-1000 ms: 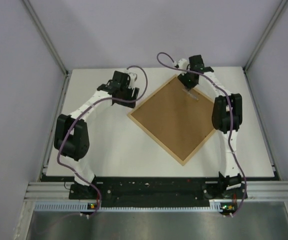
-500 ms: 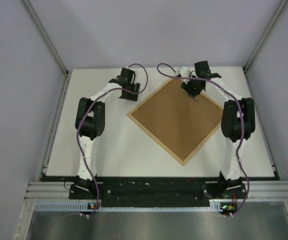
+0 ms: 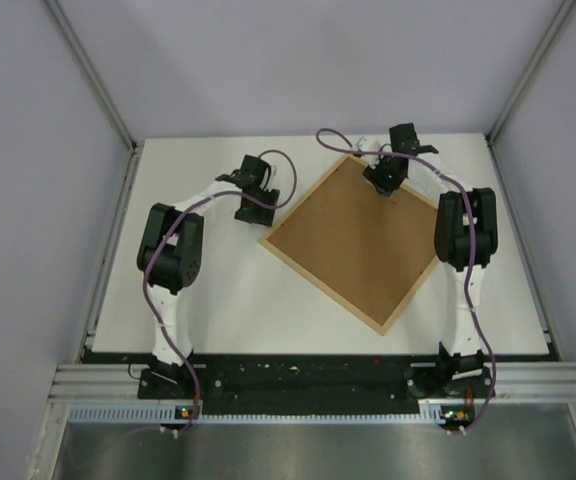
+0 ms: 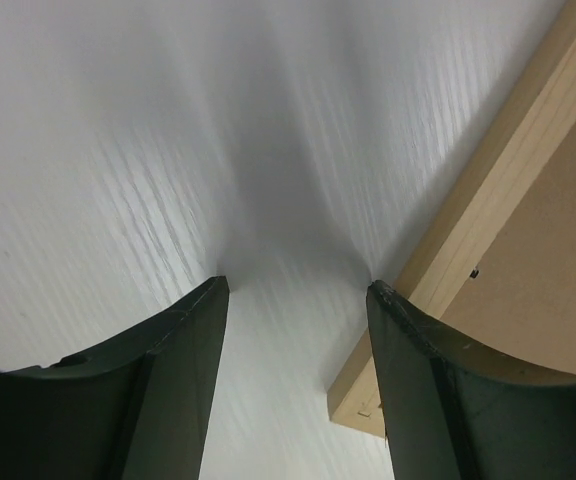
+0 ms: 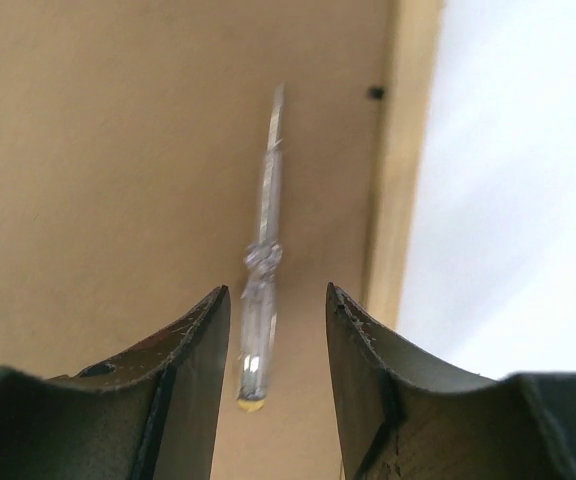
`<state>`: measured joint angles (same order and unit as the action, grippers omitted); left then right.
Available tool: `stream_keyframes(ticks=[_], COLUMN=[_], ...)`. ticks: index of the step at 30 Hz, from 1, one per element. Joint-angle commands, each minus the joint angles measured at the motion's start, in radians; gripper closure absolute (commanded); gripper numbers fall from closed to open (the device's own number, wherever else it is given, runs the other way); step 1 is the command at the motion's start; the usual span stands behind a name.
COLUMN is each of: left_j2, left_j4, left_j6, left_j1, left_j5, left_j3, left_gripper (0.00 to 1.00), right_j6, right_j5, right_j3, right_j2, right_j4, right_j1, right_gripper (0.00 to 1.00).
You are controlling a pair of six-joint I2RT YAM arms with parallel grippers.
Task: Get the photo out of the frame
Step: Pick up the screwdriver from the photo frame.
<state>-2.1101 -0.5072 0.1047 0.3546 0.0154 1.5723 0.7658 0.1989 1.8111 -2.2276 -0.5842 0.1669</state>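
Top: frame [image 3: 353,240] is laid back-up, cornerwise on table [image 3: 198,290]; photo is hidden beneath the fibreboard back.
Left wrist: left gripper [image 4: 296,290] is spread over bare table, just beside a frame corner.
Right wrist: right gripper [image 5: 276,292] is spread astride silvery metal strip [image 5: 264,250]; it should be centred and pinched squarely.

We're reaching out with both arms from the near bases, elbows lifted high. Our left arm [image 3: 171,250] folds sharply at its elbow out on the left, the forearm runs forward and inward, and the wrist bends so the left gripper [image 3: 255,207] points down. In its wrist view, the dark fingers [image 4: 178,385] stand well apart. Our right arm [image 3: 465,235] rises straighter, and its forearm stretches forward and to the left. The right gripper [image 3: 385,183] is tipped downward, its fingers [image 5: 190,395] also parted, with a narrower gap than on the left
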Motion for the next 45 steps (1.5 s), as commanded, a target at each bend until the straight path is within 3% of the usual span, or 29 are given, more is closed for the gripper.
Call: stream_keyframes(ticks=[1, 11, 17, 20, 25, 30, 37, 45], left_j2=[0.119, 0.258, 0.328, 0.372, 0.444, 0.473, 0.426, 0.369], left_j4=[-0.045, -0.053, -0.05, -0.036, -0.002, 0.084, 0.257, 0.325], left_j6=[0.026, 0.038, 0.027, 0.023, 0.0, -0.022, -0.008, 0.066], left_j1=[0.053, 0.175, 0.213, 0.211, 0.179, 0.164, 0.155, 0.173], left_j5=[-0.081, -0.181, -0.235, -0.181, -0.132, -0.181, -0.549, -0.762], left_j3=[-0.132, -0.323, -0.363, -0.333, -0.219, -0.135, -0.155, -0.121], left_gripper=[0.37, 0.38, 0.39, 0.38, 0.31, 0.24, 0.26, 0.29], right_j6=[0.013, 0.049, 0.058, 0.04, 0.017, 0.023, 0.047, 0.17], right_j5=[0.042, 0.155, 0.212, 0.241, 0.37, 0.562, 0.83, 0.981], right_j3=[0.1, 0.159, 0.082, 0.059, 0.001, -0.105, -0.269, -0.322], right_j2=[-0.053, -0.095, -0.055, -0.035, 0.075, 0.227, 0.37, 0.398], right_j4=[-0.011, -0.203, -0.229, -0.235, -0.29, -0.376, -0.472, -0.661], right_j1=[-0.023, -0.064, -0.083, -0.084, -0.083, -0.081, -0.073, -0.029], right_gripper=[0.57, 0.63, 0.83, 1.0, 1.0, 1.0, 1.0, 1.0])
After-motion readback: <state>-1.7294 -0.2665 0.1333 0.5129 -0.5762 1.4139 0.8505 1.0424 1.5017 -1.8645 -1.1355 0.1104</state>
